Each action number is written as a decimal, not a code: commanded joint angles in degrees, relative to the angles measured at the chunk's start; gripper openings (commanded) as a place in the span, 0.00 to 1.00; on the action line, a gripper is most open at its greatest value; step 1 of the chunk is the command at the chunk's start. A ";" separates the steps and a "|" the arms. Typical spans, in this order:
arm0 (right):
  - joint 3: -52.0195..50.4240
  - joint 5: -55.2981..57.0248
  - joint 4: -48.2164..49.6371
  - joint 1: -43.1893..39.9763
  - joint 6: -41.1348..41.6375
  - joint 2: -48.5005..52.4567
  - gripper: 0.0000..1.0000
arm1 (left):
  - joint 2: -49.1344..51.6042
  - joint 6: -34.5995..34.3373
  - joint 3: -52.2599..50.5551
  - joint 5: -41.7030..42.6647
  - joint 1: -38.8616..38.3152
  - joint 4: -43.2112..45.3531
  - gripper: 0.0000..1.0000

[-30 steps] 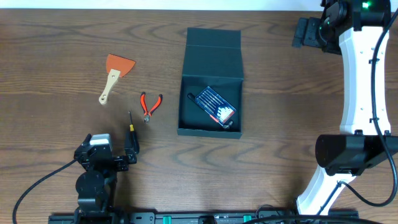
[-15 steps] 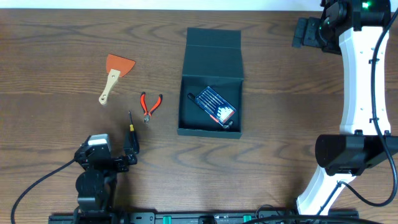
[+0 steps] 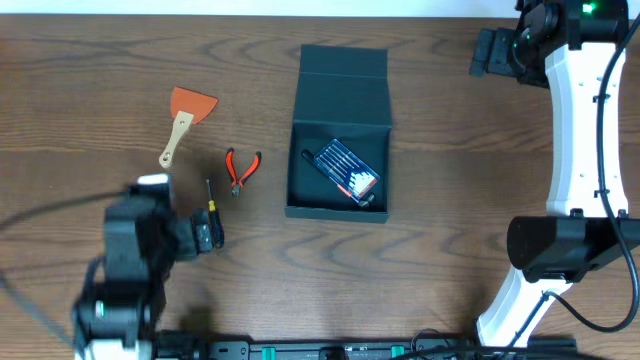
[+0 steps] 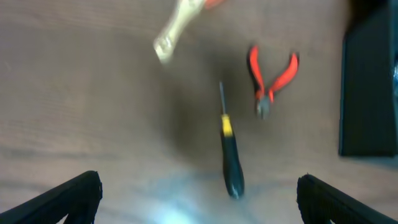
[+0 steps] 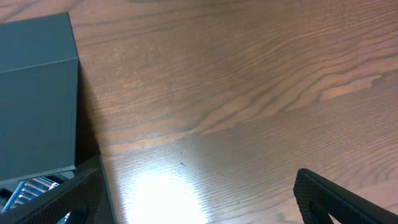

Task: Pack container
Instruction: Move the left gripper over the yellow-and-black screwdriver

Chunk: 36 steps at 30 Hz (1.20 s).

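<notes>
Left wrist view: my left gripper (image 4: pixel 199 202) is wide open and empty, the black-handled, yellow-banded screwdriver (image 4: pixel 228 149) lying lengthwise just ahead, handle nearest, dark teal cardboard box (image 4: pixel 370 93) off right.

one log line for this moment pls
left gripper: open, above screwdriver | right gripper: open, empty, apart from container | container: open, drill-bit case inside | table: pliers, scraper
</notes>
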 commanded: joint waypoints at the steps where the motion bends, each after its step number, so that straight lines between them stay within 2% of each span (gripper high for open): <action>1: 1.09 0.00 -0.02 -0.26 1.09 0.00 0.99 | 10.51 -3.52 6.51 6.69 0.22 -2.97 0.98; 3: 1.09 0.00 -0.02 -0.26 1.09 0.00 0.99 | 16.39 -5.68 8.94 11.15 0.22 -3.96 0.98; 8: 1.09 0.00 0.00 -0.26 1.09 0.00 0.99 | 25.55 -5.73 9.94 21.07 0.22 -3.30 0.98; 19: 1.09 0.00 -0.02 -0.26 1.09 0.00 0.99 | 33.29 -3.82 9.73 20.92 0.22 -3.63 0.99; 26: 1.09 0.00 -0.02 -0.26 1.09 0.00 0.99 | 35.98 -5.88 9.31 11.28 0.22 -4.33 0.99; 36: 1.09 0.00 -0.02 -0.26 1.09 0.00 0.99 | 39.74 -5.84 7.96 10.86 0.22 -1.07 0.99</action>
